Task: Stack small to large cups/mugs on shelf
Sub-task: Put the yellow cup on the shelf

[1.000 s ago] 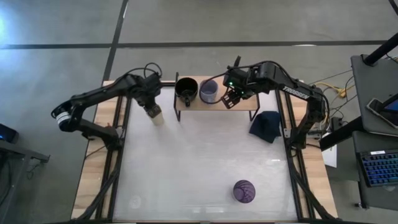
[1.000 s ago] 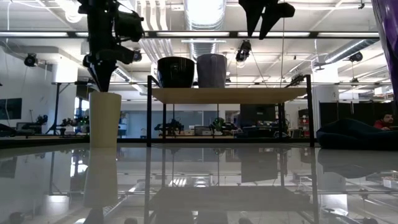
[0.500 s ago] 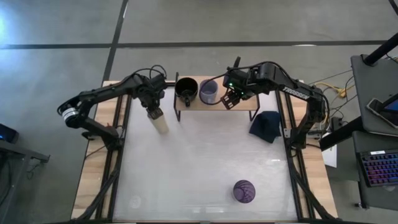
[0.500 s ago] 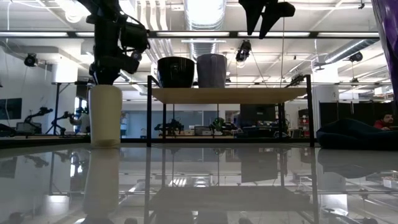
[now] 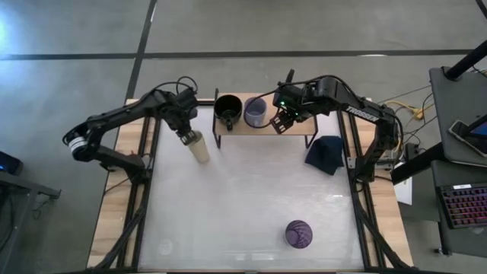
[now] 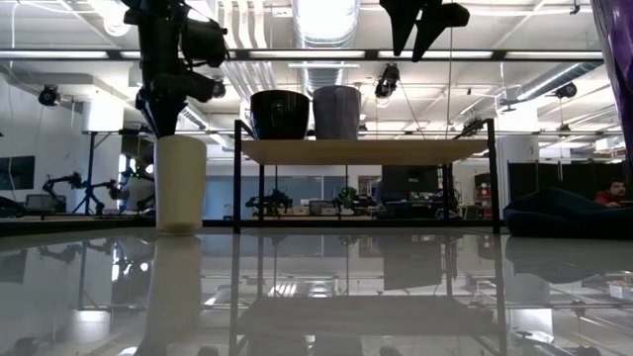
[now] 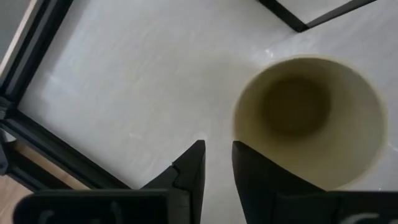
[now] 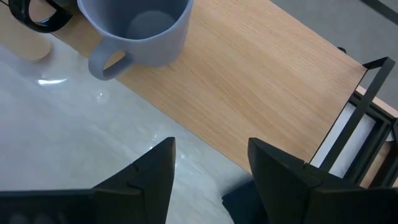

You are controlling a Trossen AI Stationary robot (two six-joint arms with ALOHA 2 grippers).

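The cream handleless cup point(image 5: 198, 148) stands upright on the white table, left of the shelf point(image 5: 304, 128); it also shows in the low view point(image 6: 181, 183). My left gripper point(image 7: 217, 163) points down just outside the cup's rim, on its left, its fingers almost together with nothing between them. The black mug point(image 5: 227, 109) and the lavender-grey mug point(image 5: 256, 112) stand side by side on the left part of the shelf's board. My right gripper point(image 8: 211, 168) is open and empty, high above the board's bare right part. The purple tumbler point(image 5: 299, 234) stands near the table's near edge. My left gripper has the outer side of one finger point(image 7: 261, 177) next to the cream cup's outer wall near the rim point(image 7: 244, 146). The fingers point down from above. I cannot tell whether the finger touches the wall. The cup stands upright on the table.
A dark navy cloth lump point(image 5: 326, 152) lies on the table right of the shelf. The shelf's board point(image 8: 249, 81) is bare right of the lavender-grey mug point(image 8: 137, 25). The table's metal frame runs along both sides.
The cream cup has slid upright a little toward the table's right and near edges. My left gripper has gone along with it and now points nearly straight down beside the rim.
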